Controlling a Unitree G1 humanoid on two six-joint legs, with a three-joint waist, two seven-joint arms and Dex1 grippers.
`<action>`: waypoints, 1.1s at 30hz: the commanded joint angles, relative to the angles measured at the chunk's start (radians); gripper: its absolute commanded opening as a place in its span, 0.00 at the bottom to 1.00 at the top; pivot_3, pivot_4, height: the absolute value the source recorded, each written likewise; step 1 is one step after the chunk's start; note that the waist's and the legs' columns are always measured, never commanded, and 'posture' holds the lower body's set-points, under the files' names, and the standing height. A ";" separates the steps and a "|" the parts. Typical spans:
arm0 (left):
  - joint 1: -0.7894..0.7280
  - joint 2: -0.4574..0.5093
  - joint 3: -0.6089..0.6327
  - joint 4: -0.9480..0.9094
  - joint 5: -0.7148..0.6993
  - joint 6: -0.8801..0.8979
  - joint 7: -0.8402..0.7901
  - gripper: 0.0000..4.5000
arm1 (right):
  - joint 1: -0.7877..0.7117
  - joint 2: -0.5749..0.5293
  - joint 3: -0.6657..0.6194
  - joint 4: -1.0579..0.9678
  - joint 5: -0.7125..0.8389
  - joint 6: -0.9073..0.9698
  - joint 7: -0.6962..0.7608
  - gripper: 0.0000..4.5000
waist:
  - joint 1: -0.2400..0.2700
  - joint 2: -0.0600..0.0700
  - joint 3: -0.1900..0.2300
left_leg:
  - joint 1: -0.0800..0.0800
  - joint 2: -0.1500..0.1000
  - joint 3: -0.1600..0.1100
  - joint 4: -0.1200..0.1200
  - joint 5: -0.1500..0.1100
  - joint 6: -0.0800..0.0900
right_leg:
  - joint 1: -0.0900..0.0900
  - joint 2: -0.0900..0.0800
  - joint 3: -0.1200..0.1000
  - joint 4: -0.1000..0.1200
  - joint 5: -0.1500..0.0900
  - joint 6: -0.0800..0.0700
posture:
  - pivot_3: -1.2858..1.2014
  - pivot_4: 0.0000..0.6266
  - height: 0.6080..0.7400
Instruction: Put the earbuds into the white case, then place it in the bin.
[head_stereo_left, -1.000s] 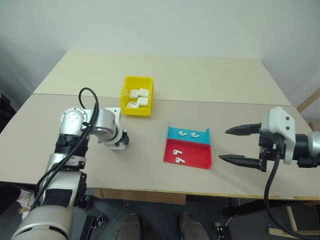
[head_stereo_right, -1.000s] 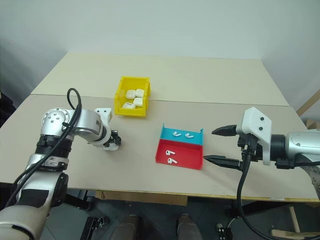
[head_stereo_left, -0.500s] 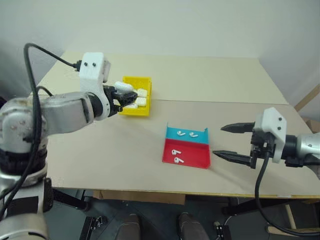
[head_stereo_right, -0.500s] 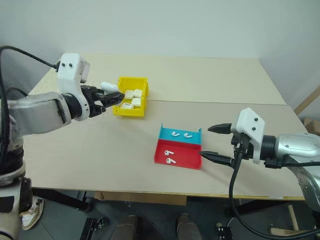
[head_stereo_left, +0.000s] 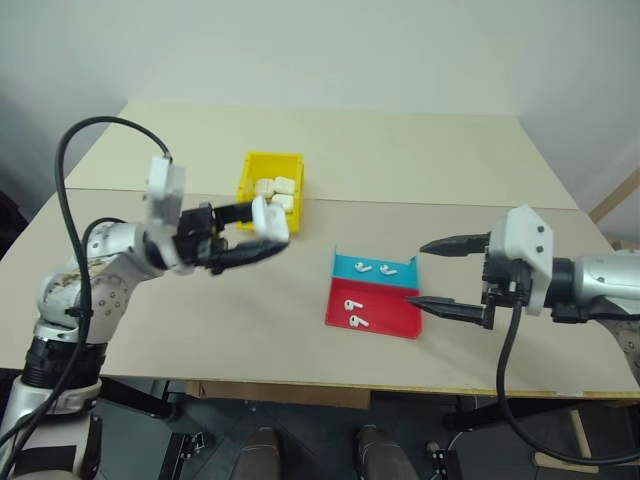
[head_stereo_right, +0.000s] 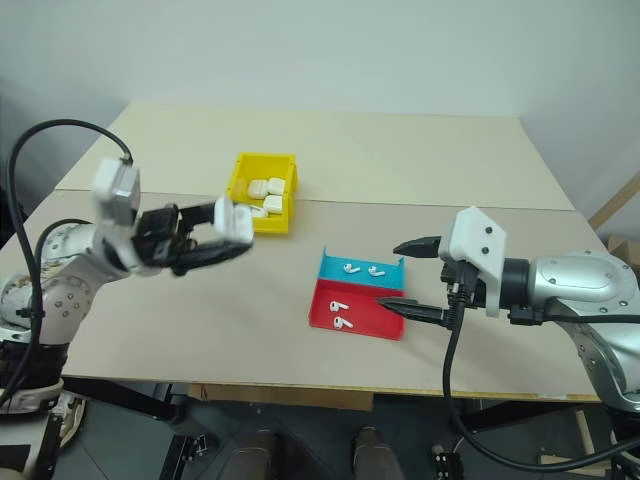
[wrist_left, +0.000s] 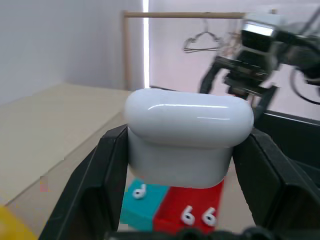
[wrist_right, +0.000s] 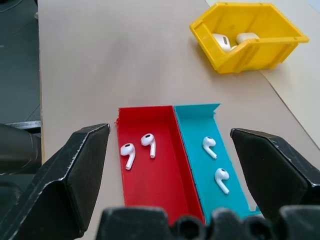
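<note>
Four earbuds (wrist_right: 150, 145) lie in the shallow red-and-blue tray (head_stereo_left: 375, 296): two in the red half, two in the blue half, each pair close together but not touching. One white case (wrist_left: 187, 135), lid open, is raised above the counter (head_stereo_left: 420, 170), pinched between the two black fingers of the left gripper (head_stereo_left: 262, 233). It hangs just in front of the bin (head_stereo_left: 272, 188), between bin and tray.

That yellow bin stands behind the tray and holds several creamier cases (head_stereo_left: 276, 186) heaped together. In the right wrist view two of them show over its wall.

Both containers sit on a beige counter made of two boards with a seam running across beneath the bin. Pale walls stand behind it.

From the counter's left side the left arm reaches across with its gripper pointing level toward the right. Opposite, the right gripper (head_stereo_left: 440, 276) has its fingers spread wide and empty, tips aimed at the tray's near right edge, just beside it.
</note>
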 joint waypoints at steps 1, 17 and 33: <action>-0.044 -0.026 0.008 0.053 0.024 -0.046 -0.143 0.63 | -0.045 -0.027 0.013 -0.008 0.010 0.017 0.020 1.00 | 0.000 0.000 0.000 | 0.000 0.000 0.000 0.000 0.000 0.000 | 0.000 0.000 0.000 0.000 0.000 0.000 | 0.52 0.24 1.00; 0.021 -0.125 0.078 -0.045 -0.022 0.032 -0.157 0.63 | -0.489 -0.003 0.394 -0.073 0.057 0.532 -0.046 1.00 | -0.014 0.000 0.000 | 0.000 0.002 0.000 0.001 0.000 0.004 | -0.001 0.001 0.000 0.001 0.001 0.001 | 0.52 0.24 1.00; 0.074 -0.109 0.115 -0.070 -0.005 0.052 -0.170 0.63 | -0.752 0.123 0.832 0.059 -0.179 0.610 -0.059 0.64 | -0.027 0.001 0.000 | -0.001 0.002 0.000 0.001 0.000 0.004 | -0.002 0.001 0.000 0.002 0.001 0.000 | 0.52 0.24 1.00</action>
